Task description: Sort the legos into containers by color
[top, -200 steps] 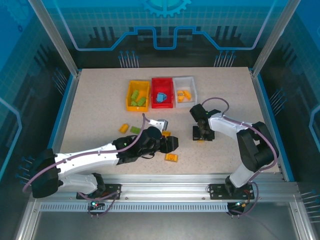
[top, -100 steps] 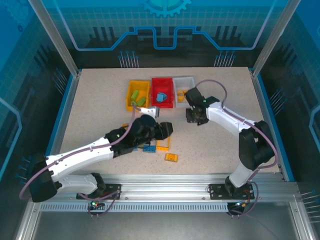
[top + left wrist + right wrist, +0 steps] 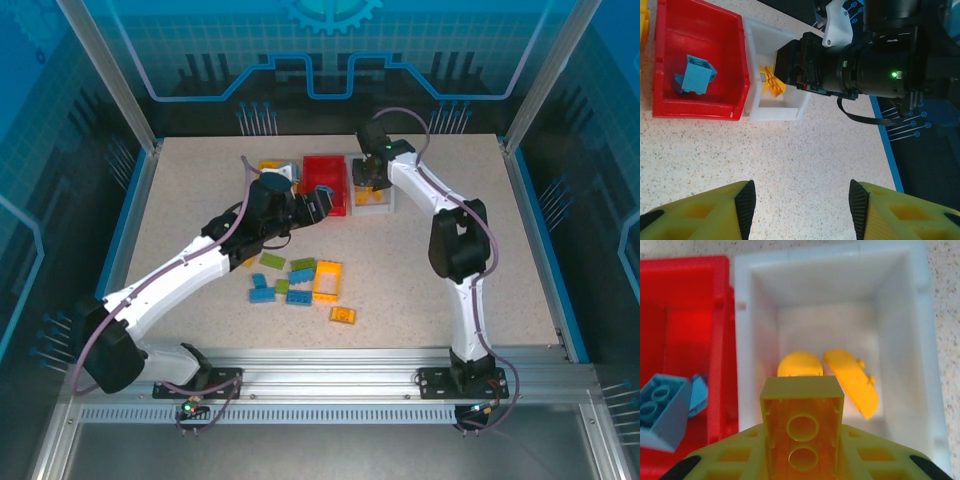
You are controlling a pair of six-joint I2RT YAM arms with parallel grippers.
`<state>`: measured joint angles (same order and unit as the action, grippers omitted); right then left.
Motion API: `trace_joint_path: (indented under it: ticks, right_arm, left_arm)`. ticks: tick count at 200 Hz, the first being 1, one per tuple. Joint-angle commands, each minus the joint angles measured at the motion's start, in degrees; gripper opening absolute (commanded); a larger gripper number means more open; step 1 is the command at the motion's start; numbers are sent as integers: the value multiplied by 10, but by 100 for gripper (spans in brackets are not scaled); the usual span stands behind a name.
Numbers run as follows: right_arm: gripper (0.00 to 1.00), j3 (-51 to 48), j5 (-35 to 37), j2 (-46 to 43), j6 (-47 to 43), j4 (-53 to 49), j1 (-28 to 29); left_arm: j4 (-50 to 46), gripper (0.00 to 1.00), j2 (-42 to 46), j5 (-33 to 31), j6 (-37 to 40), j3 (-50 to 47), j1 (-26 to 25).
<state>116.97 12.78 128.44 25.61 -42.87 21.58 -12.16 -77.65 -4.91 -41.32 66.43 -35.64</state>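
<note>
My right gripper [image 3: 802,442] is shut on an orange-yellow brick [image 3: 802,415] and hangs over the white bin [image 3: 900,300], which holds two orange pieces [image 3: 850,382]. From above, this gripper [image 3: 372,180] covers most of the white bin [image 3: 388,197]. My left gripper [image 3: 802,200] is open with nothing between its fingers, over bare table just in front of the red bin [image 3: 700,30]. A blue brick [image 3: 695,75] lies in that bin. The left arm partly hides the yellow bin [image 3: 268,166]. Several loose green, blue and orange bricks [image 3: 298,280] lie mid-table.
A larger orange brick [image 3: 327,281] and a small one [image 3: 344,315] lie near the loose group. The right arm [image 3: 455,240] stretches from its base up the right half of the table. The blue table edge [image 3: 882,125] runs to the right of the white bin.
My right gripper has carried the orange-yellow brick from mid-table up to the white bin. My left gripper has moved from the loose bricks up to the front of the red bin.
</note>
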Motion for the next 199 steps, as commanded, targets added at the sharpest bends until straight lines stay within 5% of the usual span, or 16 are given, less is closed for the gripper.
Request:
trace_joint_path:
  ticks: [1, 45, 101, 163, 199]
  right_arm:
    - [34, 75, -29, 45, -16, -50, -17]
    - [50, 132, -53, 104, -19, -65, -24]
    - [63, 69, -39, -22, -44, -27, 5]
    - [62, -171, 9, -259, -41, 64, 87]
    - [66, -360, -38, -399, -38, 140, 193]
  left_arm:
    - [1, 55, -13, 34, 24, 32, 8]
    - [-11, 55, -21, 39, 33, 33, 12]
    - [-113, 56, 8, 0, 32, 1, 12]
    - [-227, 53, 98, -69, -49, -129, 22]
    - [-243, 56, 104, -31, -54, -196, 82]
